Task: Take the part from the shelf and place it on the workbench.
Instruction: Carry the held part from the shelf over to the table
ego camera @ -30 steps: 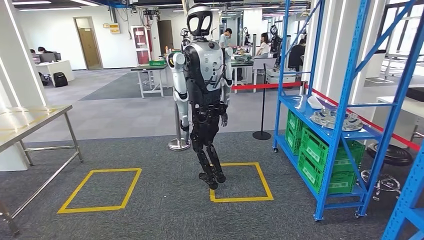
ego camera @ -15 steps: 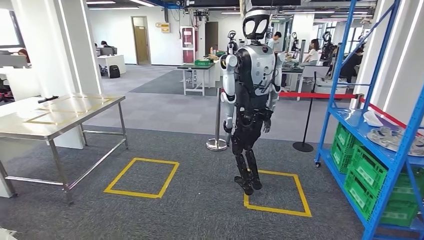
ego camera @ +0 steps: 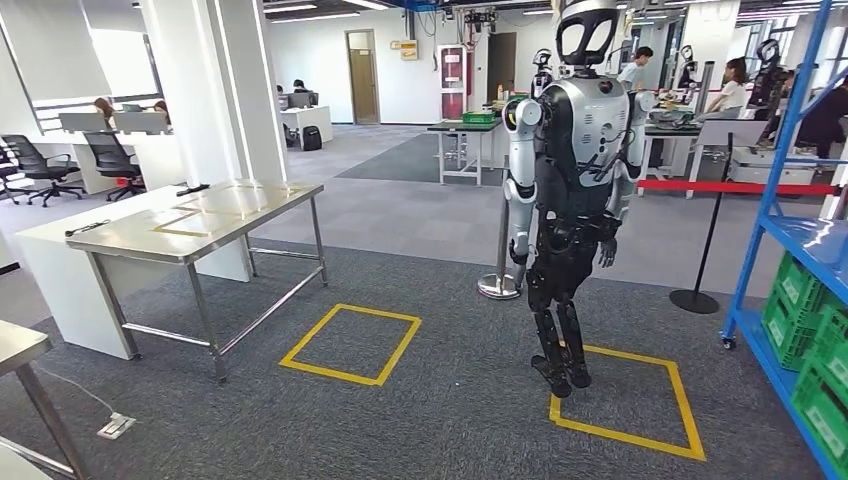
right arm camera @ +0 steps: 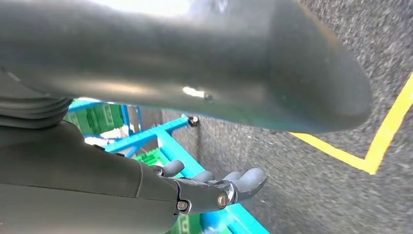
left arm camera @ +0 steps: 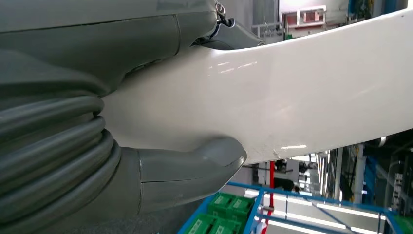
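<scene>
In the left wrist view my left hand [left arm camera: 73,146] grips a white, smooth, curved part [left arm camera: 302,87]; the thumb [left arm camera: 209,158] presses on one face and the other fingers lie hidden behind it. My right hand [right arm camera: 195,190] holds nothing, its fingers [right arm camera: 243,180] stretched out over the carpet by the blue shelf frame [right arm camera: 165,134]. In the head view the steel-topped workbench [ego camera: 200,215] stands to the left, with yellow tape marks on its top. The blue shelf [ego camera: 800,235] with green crates [ego camera: 815,340] sits at the right edge.
Another humanoid robot [ego camera: 572,190] stands ahead on a yellow floor square [ego camera: 625,400]. A second yellow square [ego camera: 350,342] lies nearer the workbench. Barrier posts [ego camera: 500,285] with a red tape stand behind. A second steel table corner [ego camera: 20,345] is at lower left. People sit at desks far back.
The whole picture has swung left: the camera turned. The shelf has slid to the right edge and the workbench has come fully into view at the left.
</scene>
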Available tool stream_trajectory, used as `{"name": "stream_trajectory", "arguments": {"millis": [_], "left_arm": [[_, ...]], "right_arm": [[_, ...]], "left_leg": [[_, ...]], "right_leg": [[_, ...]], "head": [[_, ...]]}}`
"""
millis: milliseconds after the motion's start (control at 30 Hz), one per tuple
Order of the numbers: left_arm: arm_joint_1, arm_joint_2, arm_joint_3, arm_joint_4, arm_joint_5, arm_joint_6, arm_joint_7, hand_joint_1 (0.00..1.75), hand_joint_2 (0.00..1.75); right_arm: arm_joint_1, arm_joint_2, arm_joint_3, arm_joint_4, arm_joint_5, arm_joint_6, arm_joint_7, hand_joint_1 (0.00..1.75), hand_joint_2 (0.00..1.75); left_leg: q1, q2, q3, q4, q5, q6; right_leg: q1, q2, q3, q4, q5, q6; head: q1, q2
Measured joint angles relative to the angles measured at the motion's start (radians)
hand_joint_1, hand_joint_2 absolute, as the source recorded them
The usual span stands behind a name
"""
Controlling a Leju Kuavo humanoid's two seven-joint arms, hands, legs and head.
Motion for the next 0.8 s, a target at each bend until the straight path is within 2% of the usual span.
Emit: {"name": "stream_trajectory", "arguments": {"millis": [33,100,133,167,200,233,267,300,333,367,400,433,467,500,533,567,600,633,667,700,767,800], "left_arm": [[0.000,0.001,-0.001,0.002,0.000,0.000,0.000,1.75,1.75],[-0.001,0.003,-0.003,0.004,0.000,0.000,0.000,1.75,1.75],[-0.002,0.004,-0.005,0.004,0.000,0.000,0.000,1.75,1.75],[-0.003,0.005,-0.006,0.004,0.000,0.000,-0.001,1.75,1.75],[-0.003,0.006,-0.007,0.004,0.000,0.000,-0.001,1.75,1.75],[-0.002,0.007,-0.007,0.004,0.000,0.000,-0.001,1.75,1.75],[-0.001,0.008,-0.008,0.004,0.000,0.000,-0.001,1.75,1.75],[-0.001,0.009,-0.008,0.004,0.001,0.000,-0.001,1.75,1.75],[-0.003,0.009,-0.008,0.004,0.001,0.000,-0.001,1.75,1.75],[-0.005,0.009,-0.009,0.004,0.001,0.000,-0.002,1.75,1.75],[-0.008,0.008,-0.009,0.005,0.001,0.000,-0.002,1.75,1.75],[-0.008,0.007,-0.010,0.007,0.000,0.000,-0.002,1.75,1.75],[-0.008,0.006,-0.011,0.010,0.001,0.000,-0.002,1.75,1.75],[-0.008,0.006,-0.013,0.012,0.001,0.000,-0.004,1.75,1.75],[-0.008,0.006,-0.016,0.015,0.002,0.000,-0.006,1.75,1.75],[-0.009,0.007,-0.020,0.018,0.004,0.000,-0.008,1.75,1.75],[-0.012,0.008,-0.024,0.021,0.006,0.000,-0.011,1.75,1.75],[-0.016,0.010,-0.029,0.023,0.009,-0.001,-0.013,1.75,1.75],[-0.020,0.013,-0.033,0.025,0.012,-0.001,-0.015,1.75,1.75],[-0.023,0.016,-0.037,0.026,0.016,-0.002,-0.017,1.75,1.75],[-0.023,0.023,-0.040,0.027,0.023,-0.002,-0.019,1.75,1.75],[-0.022,0.028,-0.041,0.027,0.027,-0.002,-0.020,1.75,1.75]], "right_arm": [[0.000,0.000,0.000,0.000,0.000,0.000,0.000,0.00,0.00],[-0.001,0.002,0.000,0.000,0.000,0.000,0.000,0.00,0.00],[-0.001,0.003,0.000,0.000,0.000,0.000,-0.001,0.00,0.00],[-0.002,0.003,0.000,0.000,0.000,0.000,-0.002,0.00,0.00],[-0.003,0.004,0.000,0.000,0.000,0.000,-0.002,0.00,0.00],[-0.004,0.004,0.000,0.000,0.000,0.000,-0.001,0.00,0.00],[-0.006,0.005,0.000,0.000,0.000,0.000,0.002,0.00,0.00],[-0.009,0.006,0.000,0.000,0.000,0.000,0.007,0.00,0.00],[-0.010,0.006,0.000,0.000,-0.001,0.000,0.009,0.00,0.00],[-0.010,0.006,0.000,0.000,0.000,0.000,0.010,0.00,0.00],[-0.009,0.005,0.000,0.000,0.000,-0.001,0.008,0.00,0.00],[-0.006,0.004,0.000,0.000,0.000,-0.001,0.007,0.00,0.00],[-0.004,0.003,0.000,0.000,-0.001,-0.001,0.009,0.00,0.00],[-0.003,0.002,0.000,0.000,-0.003,-0.001,0.010,0.00,0.00],[-0.003,0.001,0.000,0.000,-0.005,-0.002,0.012,0.00,0.00],[-0.003,0.001,0.000,0.000,-0.008,-0.003,0.012,0.00,0.00],[-0.003,0.000,-0.001,0.000,-0.011,-0.004,0.012,0.00,0.00],[-0.003,-0.001,-0.001,0.000,-0.014,-0.006,0.009,0.00,0.00],[-0.002,-0.001,-0.002,0.000,-0.017,-0.007,0.004,0.00,0.00],[-0.002,-0.002,-0.003,0.000,-0.019,-0.010,-0.002,0.00,0.00],[-0.002,-0.002,-0.005,0.000,-0.022,-0.014,-0.004,0.00,0.00],[-0.003,-0.003,-0.006,0.000,-0.022,-0.015,0.000,0.00,0.00]], "left_leg": [[-0.001,0.005,0.025,-0.046,0.030,0.005],[-0.011,0.048,0.098,-0.183,0.089,0.024],[-0.017,0.068,0.124,-0.232,0.104,0.033],[-0.023,0.082,0.136,-0.258,0.109,0.041],[-0.027,0.080,0.135,-0.261,0.108,0.046],[-0.027,0.067,0.134,-0.266,0.110,0.049],[-0.024,0.054,0.138,-0.273,0.114,0.052],[-0.019,0.041,0.142,-0.281,0.119,0.056],[-0.013,0.028,0.149,-0.288,0.123,0.059],[-0.008,0.016,0.153,-0.292,0.126,0.062],[-0.006,0.002,0.153,-0.293,0.128,0.064],[-0.005,-0.012,0.151,-0.293,0.128,0.065],[-0.004,-0.028,0.151,-0.291,0.128,0.065],[-0.002,-0.043,0.151,-0.290,0.128,0.064],[-0.001,-0.059,0.151,-0.287,0.127,0.062],[0.002,-0.074,0.150,-0.282,0.125,0.058],[0.003,-0.089,0.148,-0.276,0.122,0.052],[0.004,-0.103,0.143,-0.269,0.118,0.045],[0.004,-0.116,0.137,-0.263,0.116,0.037],[0.004,-0.129,0.130,-0.262,0.117,0.029],[0.007,-0.143,0.122,-0.265,0.121,0.015],[0.007,-0.125,0.117,-0.259,0.117,0.010]], "right_leg": [[0.002,-0.014,0.004,0.000,-0.003,0.000],[0.007,-0.039,0.016,0.000,-0.011,0.002],[0.008,-0.049,0.020,-0.001,-0.014,0.005],[0.008,-0.060,0.023,-0.002,-0.017,0.010],[0.008,-0.070,0.026,-0.004,-0.018,0.015],[0.008,-0.082,0.030,-0.007,-0.019,0.020],[0.007,-0.081,0.035,-0.008,-0.022,0.026],[0.006,-0.059,0.036,0.000,-0.029,0.032],[0.005,-0.025,0.026,0.027,-0.046,0.039],[0.002,0.015,0.002,0.077,-0.072,0.044],[0.001,0.044,-0.031,0.143,-0.101,0.048],[0.000,0.056,-0.068,0.211,-0.126,0.051],[-0.001,0.058,-0.096,0.256,-0.134,0.054],[-0.002,0.059,-0.108,0.267,-0.122,0.056],[-0.004,0.060,-0.102,0.239,-0.092,0.058],[-0.008,0.070,-0.078,0.177,-0.050,0.060],[-0.012,0.094,-0.051,0.109,-0.020,0.063],[-0.016,0.117,-0.028,0.053,0.000,0.062],[-0.018,0.135,-0.014,0.017,0.007,0.060],[-0.018,0.143,-0.010,0.006,0.003,0.055],[-0.016,0.119,-0.005,0.001,0.004,0.038],[-0.016,0.107,-0.002,-0.001,0.005,0.030]], "head": [[0.000,0.000],[0.000,0.000],[0.000,0.000],[0.001,0.000],[0.001,0.000],[0.001,0.000],[0.001,0.000],[0.002,0.000],[0.003,0.000],[0.004,0.000],[0.006,0.000],[0.007,0.000],[0.008,0.000],[0.009,0.000],[0.009,0.000],[0.009,0.000],[0.010,0.000],[0.009,0.000],[0.009,0.000],[0.008,0.000],[0.008,0.000],[0.006,0.000]]}}
